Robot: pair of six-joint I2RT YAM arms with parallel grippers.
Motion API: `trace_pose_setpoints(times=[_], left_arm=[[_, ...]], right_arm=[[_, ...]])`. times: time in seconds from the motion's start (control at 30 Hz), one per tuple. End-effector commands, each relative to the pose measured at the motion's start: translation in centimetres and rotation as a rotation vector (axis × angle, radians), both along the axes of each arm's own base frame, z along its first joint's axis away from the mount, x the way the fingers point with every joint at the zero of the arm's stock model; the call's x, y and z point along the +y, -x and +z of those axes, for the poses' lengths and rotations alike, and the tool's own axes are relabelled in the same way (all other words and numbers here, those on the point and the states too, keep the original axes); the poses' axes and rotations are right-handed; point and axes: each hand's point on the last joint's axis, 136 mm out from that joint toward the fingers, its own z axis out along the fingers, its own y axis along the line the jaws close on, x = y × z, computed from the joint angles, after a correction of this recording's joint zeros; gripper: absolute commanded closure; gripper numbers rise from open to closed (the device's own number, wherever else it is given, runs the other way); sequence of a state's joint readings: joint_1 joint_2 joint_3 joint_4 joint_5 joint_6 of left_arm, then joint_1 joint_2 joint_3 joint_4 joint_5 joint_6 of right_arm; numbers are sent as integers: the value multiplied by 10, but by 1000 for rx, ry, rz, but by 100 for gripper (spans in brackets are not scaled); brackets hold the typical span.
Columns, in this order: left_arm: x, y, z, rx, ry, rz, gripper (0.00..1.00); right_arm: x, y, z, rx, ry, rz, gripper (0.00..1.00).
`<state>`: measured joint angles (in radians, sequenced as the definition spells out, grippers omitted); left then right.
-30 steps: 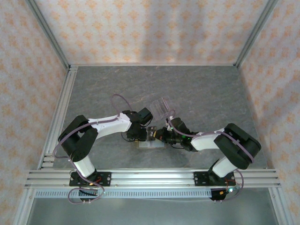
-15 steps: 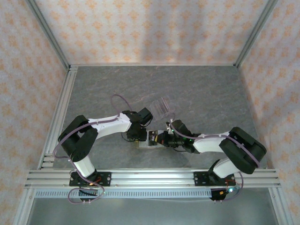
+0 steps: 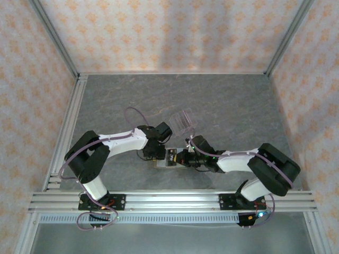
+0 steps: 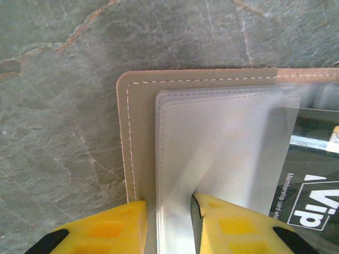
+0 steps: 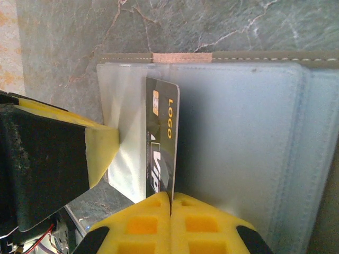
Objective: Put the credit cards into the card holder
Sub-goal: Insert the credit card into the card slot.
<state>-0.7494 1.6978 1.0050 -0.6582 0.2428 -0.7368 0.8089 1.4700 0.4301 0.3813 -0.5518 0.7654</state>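
I'm seeing L end effector and R end effector crowding card holder, w/ card standing btwn them, so no gap there. Clear stand is blocking just behind. Rest of bench is lying open out to walls.

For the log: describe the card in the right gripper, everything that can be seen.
The card is thin, dark plastic with a gold chip, gold LOGO and white VIP lettering. It stands on edge, pinched at its near end by the shut right gripper; its far end reaches over the clear sleeve of the open tan holder.
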Motion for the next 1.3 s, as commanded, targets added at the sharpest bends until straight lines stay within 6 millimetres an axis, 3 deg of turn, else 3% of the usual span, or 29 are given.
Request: trace_pose_setpoints(times=[0.0,0.97,1.27], left_arm=[[8,16,-6,34,-37,5,71],[5,23,-6,39,-11,13,70],[17,12,21,-8,6,46,72]], right_arm=[[3,6,-9,26,31,30,100],[39,-2,-19,51,-5,23,100],[33,0,-25,60,24,17,100]])
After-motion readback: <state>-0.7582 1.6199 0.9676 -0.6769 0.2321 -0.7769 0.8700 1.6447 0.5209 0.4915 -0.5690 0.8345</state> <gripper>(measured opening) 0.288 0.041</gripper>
